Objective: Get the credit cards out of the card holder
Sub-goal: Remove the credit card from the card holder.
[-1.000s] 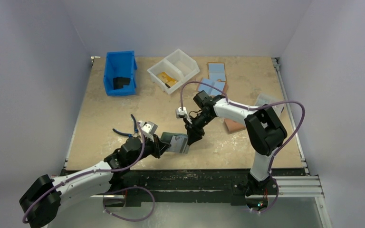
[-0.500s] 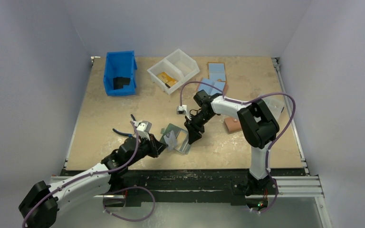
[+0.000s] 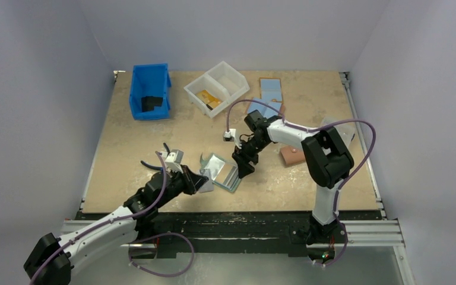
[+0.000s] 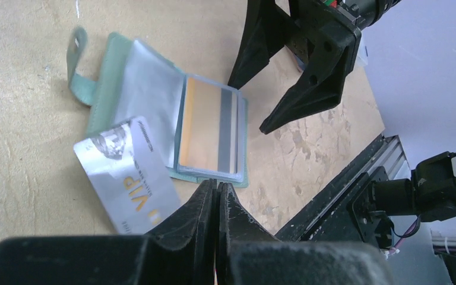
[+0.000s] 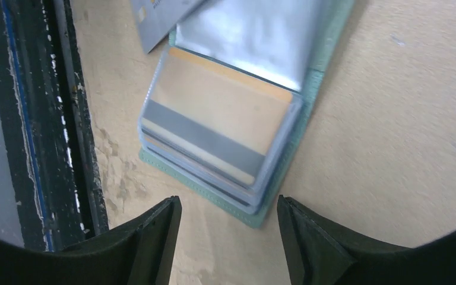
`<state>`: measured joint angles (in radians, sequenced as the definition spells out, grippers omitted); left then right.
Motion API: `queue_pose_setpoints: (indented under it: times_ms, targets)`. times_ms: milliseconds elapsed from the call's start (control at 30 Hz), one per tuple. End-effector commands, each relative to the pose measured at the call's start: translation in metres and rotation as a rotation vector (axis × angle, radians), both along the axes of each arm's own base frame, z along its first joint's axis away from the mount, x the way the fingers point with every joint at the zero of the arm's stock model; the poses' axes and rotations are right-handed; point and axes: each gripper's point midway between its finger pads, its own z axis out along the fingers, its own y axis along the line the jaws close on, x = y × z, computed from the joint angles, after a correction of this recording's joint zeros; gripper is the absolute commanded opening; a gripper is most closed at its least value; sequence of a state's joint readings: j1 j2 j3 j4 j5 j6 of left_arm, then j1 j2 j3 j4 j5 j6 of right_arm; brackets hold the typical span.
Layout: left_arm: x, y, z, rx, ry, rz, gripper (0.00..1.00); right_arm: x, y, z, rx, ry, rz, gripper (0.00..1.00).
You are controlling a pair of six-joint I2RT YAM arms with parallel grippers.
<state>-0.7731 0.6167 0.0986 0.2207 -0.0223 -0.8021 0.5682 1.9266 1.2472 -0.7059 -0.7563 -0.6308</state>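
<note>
Overhead view of two robot arms at a bench [image 3: 130, 148]. The teal card holder [image 3: 221, 171] lies open near the front edge, between the two arms.

In the left wrist view, a silver card [image 4: 127, 178] is held up outside the card holder [image 4: 166, 113], in front of its near edge. The left pincer [image 4: 217, 199] has its fingers together at that card's corner. They pinch it.

A tan-orange card [image 4: 205, 127] with a grey stripe sits inside a clear sleeve. The right pincer [image 5: 225, 205] hovers over that end of the card holder [image 5: 243, 101], fingers apart and empty.

The step in hand looks like clearing the first card. Next, the tan-orange card [image 5: 219, 127] likely needs sliding out of its sleeve while the soft holder is held down.
</note>
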Motion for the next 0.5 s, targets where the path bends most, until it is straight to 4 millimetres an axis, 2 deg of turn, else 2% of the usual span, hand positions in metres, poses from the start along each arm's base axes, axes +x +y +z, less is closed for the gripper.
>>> queue_pose_setpoints:
  times_ms: [0,100,267,400,467]
  targets:
    - [0.001,-0.002,0.013,-0.031,-0.053,-0.016,0.0,0.024,-0.011,0.025,0.019,-0.152,-0.028,0.69]
    - [0.002,-0.001,0.009,-0.002,-0.052,-0.017,0.0,0.028,-0.012,0.036,0.04,-0.188,-0.034,0.7]
    - [0.011,0.014,-0.016,0.1,0.066,0.078,0.01,0.026,-0.011,0.043,0.064,-0.199,-0.021,0.7]
    - [0.015,0.042,-0.032,0.207,0.157,0.222,0.31,0.02,-0.008,0.051,0.102,-0.195,-0.004,0.68]
    - [0.015,0.047,-0.033,0.219,0.162,0.244,0.45,0.017,-0.004,0.056,0.131,-0.186,0.001,0.63]
